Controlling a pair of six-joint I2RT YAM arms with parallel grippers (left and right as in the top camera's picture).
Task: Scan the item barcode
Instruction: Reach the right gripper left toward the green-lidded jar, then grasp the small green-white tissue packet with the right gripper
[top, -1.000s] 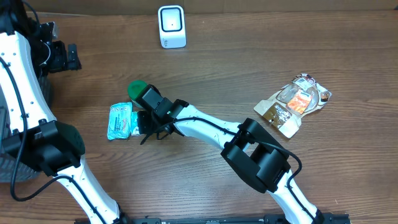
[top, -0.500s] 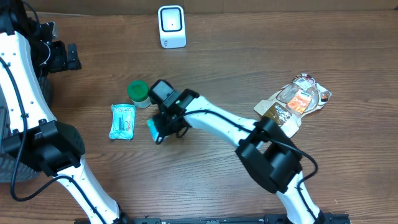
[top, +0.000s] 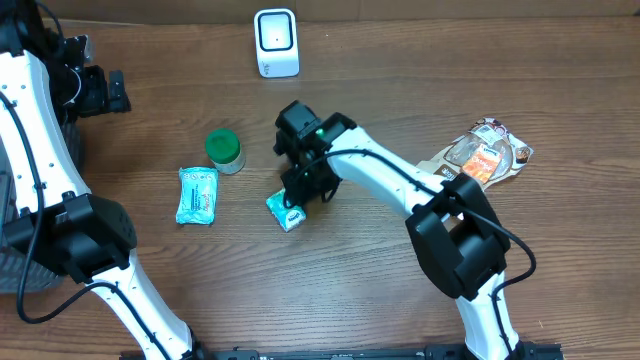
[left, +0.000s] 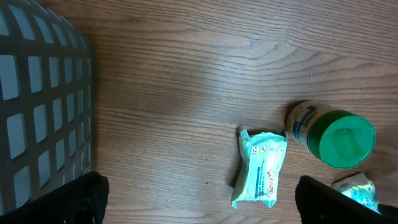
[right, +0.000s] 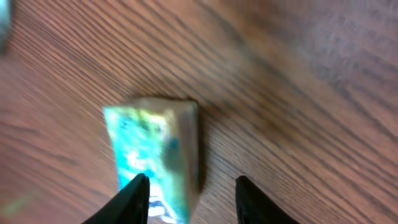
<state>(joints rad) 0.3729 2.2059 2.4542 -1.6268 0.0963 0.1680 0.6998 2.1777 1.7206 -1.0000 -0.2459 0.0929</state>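
Lying on the table (top: 400, 310) just left of centre in the overhead view, a small teal packet (top: 287, 211) sits directly below the right gripper (top: 300, 192). In the wrist view its fingers (right: 132, 199) stand partly apart w/ bare wood between them; the packet rests on the wood by the left-hand finger, not clamped. That view is blurred, so can't tell if they touch.

The scanner (top: 276, 43) stands top centre, near the table's back edge, well apart from the packet; only open wood lies between, bar the arm itself. A green-lidded jar (top: 225, 150) and a larger teal packet (top: 196, 194) lie left of the small one, near each other. Snack pouches (top: 478, 165) lie mid-right, well apart. The lower centre of the frame is bare wood.

The left gripper (top: 105, 92) hangs upper left, jaws spread wide, holding nothing. A grey basket (left: 37, 106) fills the left edge of its wrist view.
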